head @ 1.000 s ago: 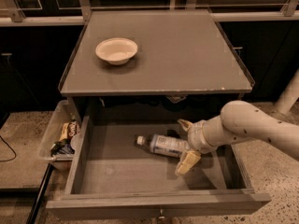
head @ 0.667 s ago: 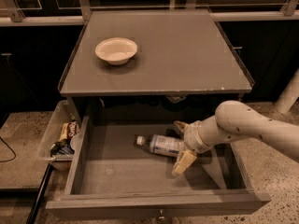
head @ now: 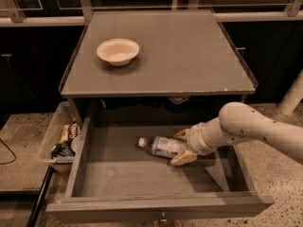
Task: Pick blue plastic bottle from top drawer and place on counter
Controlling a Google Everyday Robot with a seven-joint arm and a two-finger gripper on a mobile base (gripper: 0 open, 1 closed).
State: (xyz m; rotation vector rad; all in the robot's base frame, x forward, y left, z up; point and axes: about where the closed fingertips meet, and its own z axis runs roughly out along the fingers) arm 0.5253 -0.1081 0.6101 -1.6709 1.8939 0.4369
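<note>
The blue plastic bottle (head: 160, 146) lies on its side on the floor of the open top drawer (head: 118, 178), white cap pointing left. My gripper (head: 182, 147) reaches in from the right. Its two tan fingers (head: 183, 158) sit above and below the bottle's right end but do not press against it yet. The bottle still rests on the drawer bottom. The counter (head: 189, 56) is the grey cabinet top above the drawer.
A white bowl (head: 118, 51) stands on the counter's left rear part. A clear plastic bin of snacks (head: 59, 138) sits left of the drawer. Speckled floor lies on both sides, and a white post (head: 292, 96) stands at the right.
The gripper has moved left over the bottle's right end, and its fingers have drawn closer together around the bottle. The bottle has not shifted.
</note>
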